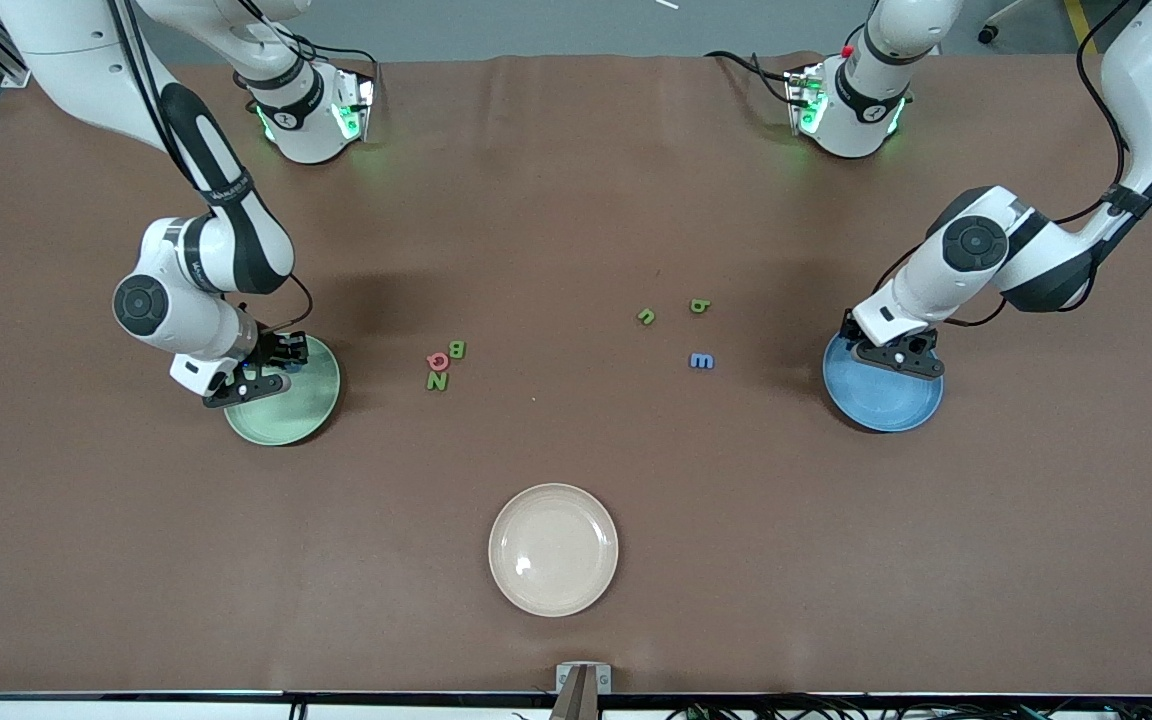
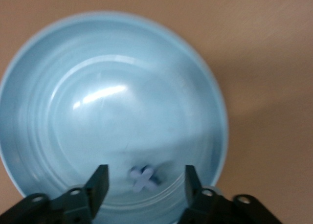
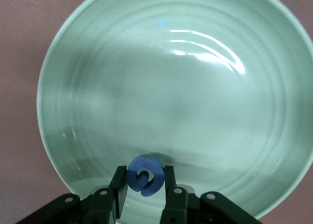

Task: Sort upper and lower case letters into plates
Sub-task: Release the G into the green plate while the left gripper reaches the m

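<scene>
Spanning the whole scene: brown table (image 1: 576, 200), three plates on it. Nearest the front camera, mid-table, cream plate (image 1: 553, 549), nothing in it. Toward the right arm's end, pale green plate (image 1: 286, 400); toward the left arm's end, blue plate (image 1: 886, 400).

Hanging over the pale green plate, right gripper (image 3: 145, 185), fingers pinching a blue G (image 3: 145, 179) just above the plate's inner slope; nothing else seen in that plate. Hanging over the blue plate, left gripper (image 2: 145, 185), fingers spread, holding nothing. Lying flat in the blue plate, directly between and below those spread fingers, a pale blue x (image 2: 143, 177), clear of both.

Loose on the table between the two coloured plates, two small clusters. Nearer the pale green plate: green B (image 1: 457, 349), red Q (image 1: 438, 361) touching or just beside it, green N (image 1: 437, 381) just beside the Q and nearest the front camera. Nearer the blue plate: green n (image 1: 646, 316), green b (image 1: 699, 305) near it, blue m (image 1: 701, 361) closer to the front camera than both.
</scene>
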